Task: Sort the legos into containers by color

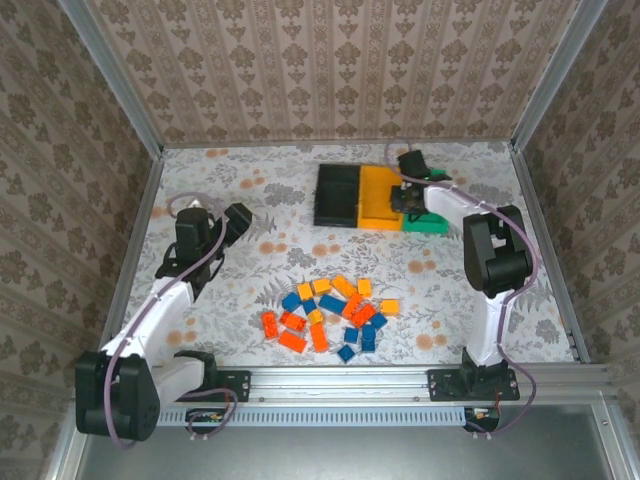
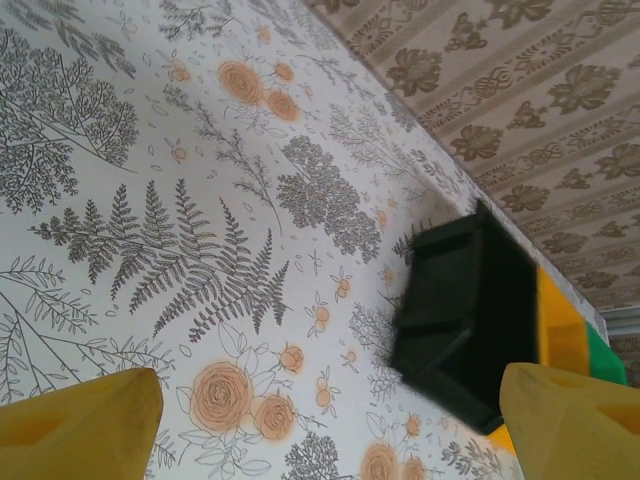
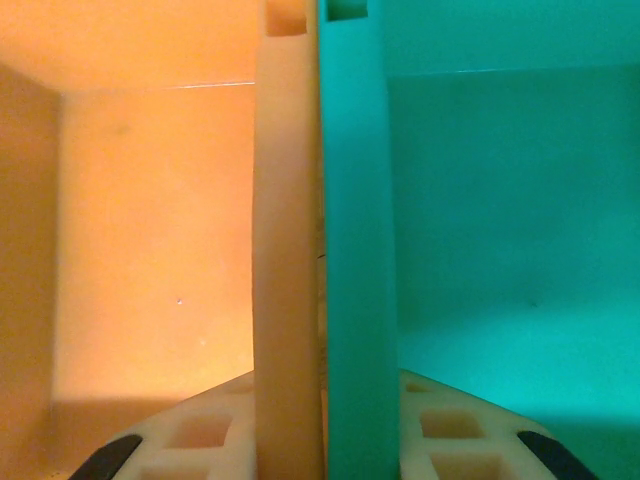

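Our left arm [image 1: 165, 300] reaches forward, the left gripper [image 2: 330, 395] tilted down, its fingers [image 2: 80, 420] spread wide and free. Our right arm [image 1: 495, 255] stretches far ahead with a raised elbow. The right gripper [image 3: 322, 425] points down, clamped on the bins' [image 3: 290, 250] shared wall.

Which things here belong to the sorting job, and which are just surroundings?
Job: legos, loose in a pile; black bin; orange bin; green bin; right gripper, shut on the joined orange and green walls; left gripper, open.
Just there: floral table cover; patterned walls; metal rail.
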`<act>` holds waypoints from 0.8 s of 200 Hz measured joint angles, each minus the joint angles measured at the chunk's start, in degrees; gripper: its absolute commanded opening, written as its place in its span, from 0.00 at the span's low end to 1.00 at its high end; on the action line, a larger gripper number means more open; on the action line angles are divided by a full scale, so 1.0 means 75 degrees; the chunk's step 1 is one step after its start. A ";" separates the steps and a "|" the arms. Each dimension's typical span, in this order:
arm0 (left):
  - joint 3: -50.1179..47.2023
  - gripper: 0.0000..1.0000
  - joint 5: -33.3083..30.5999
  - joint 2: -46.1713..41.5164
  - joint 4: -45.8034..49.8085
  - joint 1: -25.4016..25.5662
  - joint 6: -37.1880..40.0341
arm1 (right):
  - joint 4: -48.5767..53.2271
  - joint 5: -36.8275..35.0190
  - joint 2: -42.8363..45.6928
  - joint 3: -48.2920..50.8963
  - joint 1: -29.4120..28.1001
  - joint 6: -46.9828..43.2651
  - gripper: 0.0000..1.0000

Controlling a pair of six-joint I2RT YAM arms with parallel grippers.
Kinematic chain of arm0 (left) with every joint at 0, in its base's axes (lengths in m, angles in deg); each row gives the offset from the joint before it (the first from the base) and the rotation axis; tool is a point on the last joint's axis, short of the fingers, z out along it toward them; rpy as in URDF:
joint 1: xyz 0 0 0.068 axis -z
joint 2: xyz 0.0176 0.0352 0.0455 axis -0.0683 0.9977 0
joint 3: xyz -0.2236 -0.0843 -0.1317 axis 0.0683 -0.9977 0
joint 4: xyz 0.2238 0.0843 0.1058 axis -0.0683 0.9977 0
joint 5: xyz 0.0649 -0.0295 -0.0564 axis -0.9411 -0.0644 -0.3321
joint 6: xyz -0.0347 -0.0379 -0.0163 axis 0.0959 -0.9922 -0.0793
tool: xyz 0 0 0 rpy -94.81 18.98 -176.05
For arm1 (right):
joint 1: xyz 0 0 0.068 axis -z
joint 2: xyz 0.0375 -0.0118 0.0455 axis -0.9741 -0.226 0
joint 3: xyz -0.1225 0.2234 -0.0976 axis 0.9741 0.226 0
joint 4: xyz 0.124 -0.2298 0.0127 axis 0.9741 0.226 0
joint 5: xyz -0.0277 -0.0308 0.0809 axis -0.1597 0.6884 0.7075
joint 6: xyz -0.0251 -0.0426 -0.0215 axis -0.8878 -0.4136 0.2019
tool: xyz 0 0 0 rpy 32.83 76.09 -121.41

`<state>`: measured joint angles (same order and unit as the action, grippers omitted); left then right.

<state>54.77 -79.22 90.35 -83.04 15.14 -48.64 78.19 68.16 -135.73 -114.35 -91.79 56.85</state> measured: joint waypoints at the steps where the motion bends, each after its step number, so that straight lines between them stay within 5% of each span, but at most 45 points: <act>1: 0.0000 0.89 -0.0015 -0.0032 0.0020 0.0006 0.0006 | -0.0003 -0.0006 0.0003 0.0006 -0.0055 0.0017 0.00; 50: -0.0143 0.89 -0.0254 -0.0935 0.0495 0.0128 0.0119 | -0.0041 -0.0172 0.0015 0.0035 -0.1480 0.0329 0.00; 160: -0.0431 0.90 -0.0315 -0.1125 0.0857 0.0166 0.0122 | -0.0143 -0.1180 0.0501 0.0766 -0.2888 0.1775 0.00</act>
<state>51.54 -81.58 81.91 -76.62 16.38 -47.73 77.12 59.31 -131.97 -108.60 -113.45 70.16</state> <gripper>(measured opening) 0.897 0.256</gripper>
